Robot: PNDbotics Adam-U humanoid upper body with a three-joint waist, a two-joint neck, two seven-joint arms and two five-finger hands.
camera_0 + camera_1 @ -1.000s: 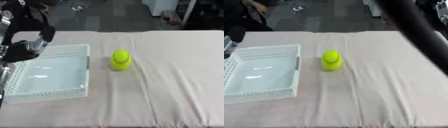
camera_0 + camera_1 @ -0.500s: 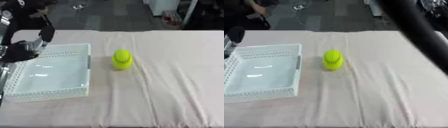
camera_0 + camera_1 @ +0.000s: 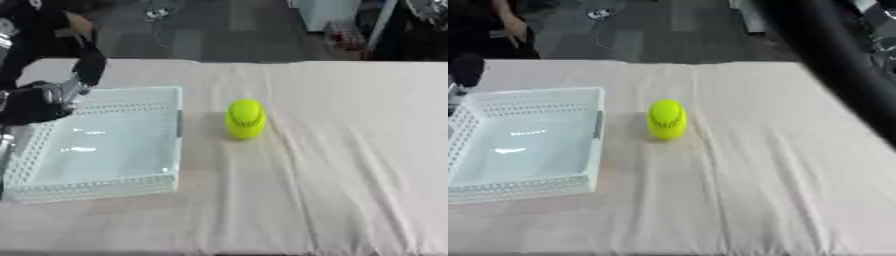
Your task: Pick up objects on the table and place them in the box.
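Yellow-green ball (image 3: 245, 118) sitting on the cloth-covered table (image 3: 350, 150), just right of the white perforated box (image 3: 96, 142), near its right wall but not touching. Box empty inside. Left hand (image 3: 39, 102) hanging over the box's far-left corner, black, blurred; can't tell whether fingers are curled or straight, nothing visibly held. Left arm (image 3: 52, 45) coming up from the lower left. Fixed dark diagonal bar crossing the upper right, close to the camera; right hand partly in frame at the upper right edge. Ball untouched by either hand.
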